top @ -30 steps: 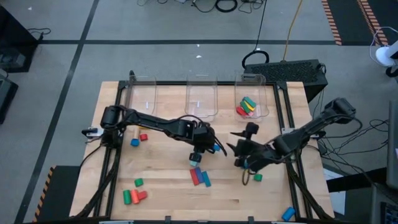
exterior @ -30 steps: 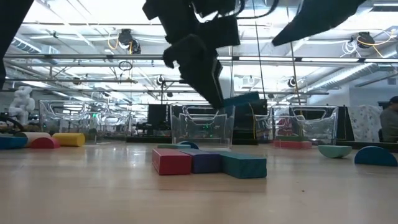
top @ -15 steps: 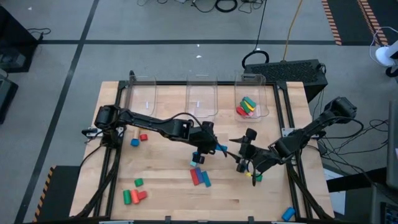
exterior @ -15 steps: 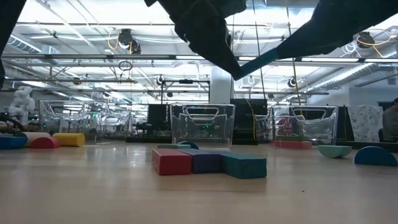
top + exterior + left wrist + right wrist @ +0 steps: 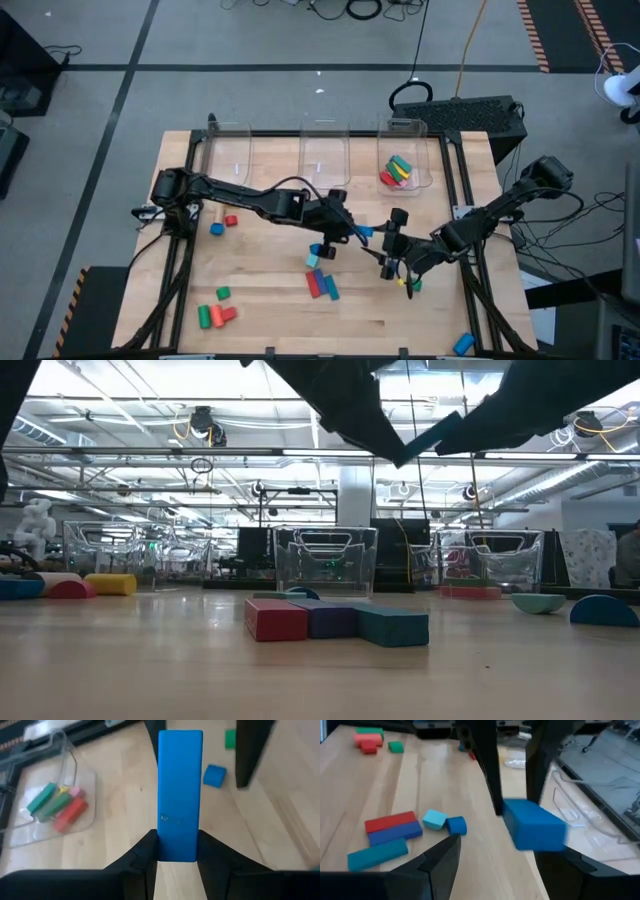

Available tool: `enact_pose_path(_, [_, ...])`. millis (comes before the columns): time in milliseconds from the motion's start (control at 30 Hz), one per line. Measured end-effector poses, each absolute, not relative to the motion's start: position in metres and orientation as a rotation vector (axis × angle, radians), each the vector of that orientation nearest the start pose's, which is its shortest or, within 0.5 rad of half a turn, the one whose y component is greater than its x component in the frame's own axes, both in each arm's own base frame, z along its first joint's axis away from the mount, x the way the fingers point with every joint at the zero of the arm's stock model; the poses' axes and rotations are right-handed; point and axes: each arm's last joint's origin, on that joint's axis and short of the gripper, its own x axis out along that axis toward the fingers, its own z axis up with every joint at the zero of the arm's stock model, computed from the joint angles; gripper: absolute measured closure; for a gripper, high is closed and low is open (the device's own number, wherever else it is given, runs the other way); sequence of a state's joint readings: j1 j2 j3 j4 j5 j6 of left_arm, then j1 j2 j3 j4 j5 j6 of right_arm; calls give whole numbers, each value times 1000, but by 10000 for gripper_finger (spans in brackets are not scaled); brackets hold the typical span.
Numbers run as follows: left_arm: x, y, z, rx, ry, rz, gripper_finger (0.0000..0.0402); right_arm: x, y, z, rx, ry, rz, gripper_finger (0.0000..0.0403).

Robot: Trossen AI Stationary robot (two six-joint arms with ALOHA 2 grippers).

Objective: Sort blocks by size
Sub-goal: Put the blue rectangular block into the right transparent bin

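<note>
My left gripper (image 5: 348,233) is above the table's middle, shut on a long blue bar (image 5: 180,795), which also shows in the right wrist view (image 5: 532,825) and the low view (image 5: 432,434). My right gripper (image 5: 391,254) is just right of it, open and empty, with its fingers wide apart in its own wrist view (image 5: 497,854). A red, a blue and a teal bar (image 5: 322,283) lie side by side flat on the table below the left gripper, with two small blue pieces (image 5: 314,261) beside them. My left gripper pinches the bar's two long narrow sides (image 5: 165,851) between its two fingers, at the end nearest the wrist. The bar sticks out forward past the fingertips, along the fingers. It is lifted clear of the table and slants upward in the low view.
Three clear bins stand along the far edge: left (image 5: 228,150), middle (image 5: 323,155), and right (image 5: 405,165), which holds several bars. Loose blocks (image 5: 414,286) lie at the left (image 5: 222,224), the near left (image 5: 213,315), by the right gripper and the near right corner (image 5: 462,343).
My left gripper has risen and gone toward the table's right and far side, carrying the blue bar up and away from the row of bars on the table. The bar now points toward my right gripper.
</note>
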State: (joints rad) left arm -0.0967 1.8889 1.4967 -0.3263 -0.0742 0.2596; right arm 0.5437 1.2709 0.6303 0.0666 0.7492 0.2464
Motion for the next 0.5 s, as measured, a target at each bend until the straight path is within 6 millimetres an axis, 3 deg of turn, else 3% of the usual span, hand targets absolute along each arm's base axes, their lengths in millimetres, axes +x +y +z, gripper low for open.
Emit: enact_pose_path(500, [422, -40, 250, 315, 719, -151, 288, 225, 111, 211, -120, 403, -276, 191])
